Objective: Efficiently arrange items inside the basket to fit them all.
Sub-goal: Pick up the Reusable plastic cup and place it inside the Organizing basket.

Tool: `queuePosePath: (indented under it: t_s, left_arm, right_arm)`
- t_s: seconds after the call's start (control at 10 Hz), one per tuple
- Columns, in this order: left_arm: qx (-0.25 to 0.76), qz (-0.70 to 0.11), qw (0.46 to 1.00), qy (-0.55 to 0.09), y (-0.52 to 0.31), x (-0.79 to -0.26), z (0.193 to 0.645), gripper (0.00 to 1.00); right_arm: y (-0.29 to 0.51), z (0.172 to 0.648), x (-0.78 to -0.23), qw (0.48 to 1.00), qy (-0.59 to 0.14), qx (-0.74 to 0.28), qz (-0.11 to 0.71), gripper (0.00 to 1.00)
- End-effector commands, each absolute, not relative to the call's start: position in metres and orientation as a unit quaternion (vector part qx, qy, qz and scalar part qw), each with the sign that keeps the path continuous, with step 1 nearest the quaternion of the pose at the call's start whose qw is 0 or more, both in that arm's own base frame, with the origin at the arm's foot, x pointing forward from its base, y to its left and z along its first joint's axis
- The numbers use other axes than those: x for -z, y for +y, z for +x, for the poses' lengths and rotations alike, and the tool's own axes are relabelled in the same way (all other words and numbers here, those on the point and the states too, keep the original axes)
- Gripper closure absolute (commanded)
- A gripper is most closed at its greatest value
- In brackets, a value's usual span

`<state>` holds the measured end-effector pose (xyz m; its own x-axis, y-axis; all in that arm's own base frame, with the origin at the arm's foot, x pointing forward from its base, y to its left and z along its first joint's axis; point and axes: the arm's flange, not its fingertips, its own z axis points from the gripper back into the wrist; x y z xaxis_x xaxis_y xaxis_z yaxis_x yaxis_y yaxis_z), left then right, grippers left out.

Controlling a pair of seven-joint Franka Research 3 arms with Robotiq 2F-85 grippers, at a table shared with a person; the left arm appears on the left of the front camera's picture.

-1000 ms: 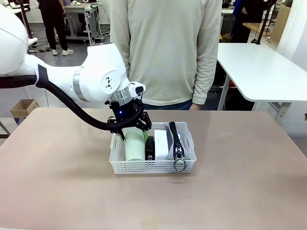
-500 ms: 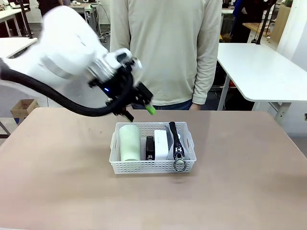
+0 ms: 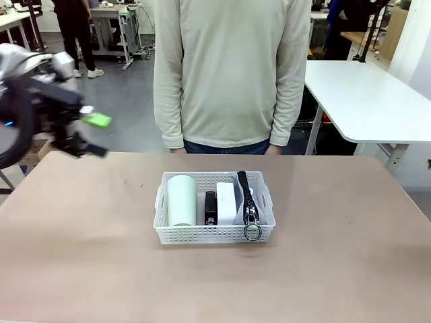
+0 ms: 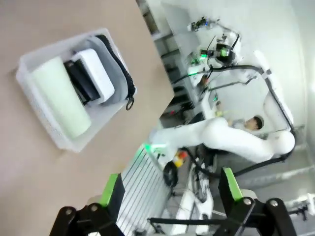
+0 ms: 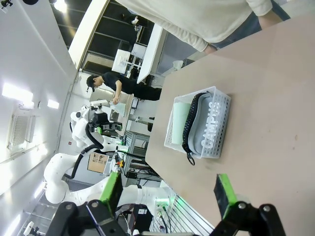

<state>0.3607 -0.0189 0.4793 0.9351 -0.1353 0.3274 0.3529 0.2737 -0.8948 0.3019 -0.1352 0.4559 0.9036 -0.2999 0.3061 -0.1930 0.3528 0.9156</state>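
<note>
Basket (image 3: 214, 232) packed: cup (image 3: 182, 200), stapler (image 3: 211, 207), box (image 3: 226, 203), pouch (image 3: 248, 198) side by side; left pincer (image 3: 91, 134) and right pincer (image 5: 167, 191) both spread, empty; apparently nothing left.

From my right wrist I read no word on the grey pouch (image 5: 210, 129) in the basket (image 5: 224, 105). No print on the cup, box or stapler is legible to me.

At frame centre I see the basket (image 3: 214, 232) on the table (image 3: 337, 256). Inside it, left to right: cup (image 3: 182, 200), stapler (image 3: 211, 206), box (image 3: 225, 202), pouch (image 3: 248, 198). A person (image 3: 232, 74) stands behind the table. The left gripper (image 3: 91, 134) sits at upper left.
</note>
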Motion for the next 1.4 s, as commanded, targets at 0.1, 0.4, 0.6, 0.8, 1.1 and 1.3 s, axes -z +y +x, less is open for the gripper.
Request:
queuePosePath:
  t_s: [0.1, 0.4, 0.6, 0.8, 1.1, 1.3]
  left_arm:
    - [0.046, -0.670, 0.718, -0.184, 0.083, -0.428, 0.330, 0.00]
    - [-0.029, -0.696, 0.669, -0.258, 0.155, -0.386, 0.273, 0.00]
    - [-0.002, -0.717, 0.649, -0.255, 0.151, -0.364, 0.272, 0.00]
    - [-0.054, -0.691, 0.674, -0.255, 0.190, -0.389, 0.280, 0.00]
    - [-0.054, -0.691, 0.674, -0.255, 0.190, -0.389, 0.280, 0.00]
    - [-0.054, -0.691, 0.674, -0.255, 0.190, -0.389, 0.280, 0.00]
  right_arm:
    - [-0.135, 0.303, -0.458, 0.788, -0.224, 0.032, 0.572, 0.00]
    - [-0.135, 0.303, -0.458, 0.788, -0.224, 0.032, 0.572, 0.00]
    - [-0.135, 0.303, -0.458, 0.788, -0.224, 0.032, 0.572, 0.00]
    - [-0.135, 0.303, -0.458, 0.788, -0.224, 0.032, 0.572, 0.00]
    - [-0.135, 0.303, -0.458, 0.788, -0.224, 0.032, 0.572, 0.00]
    - [-0.135, 0.303, -0.458, 0.788, -0.224, 0.032, 0.572, 0.00]
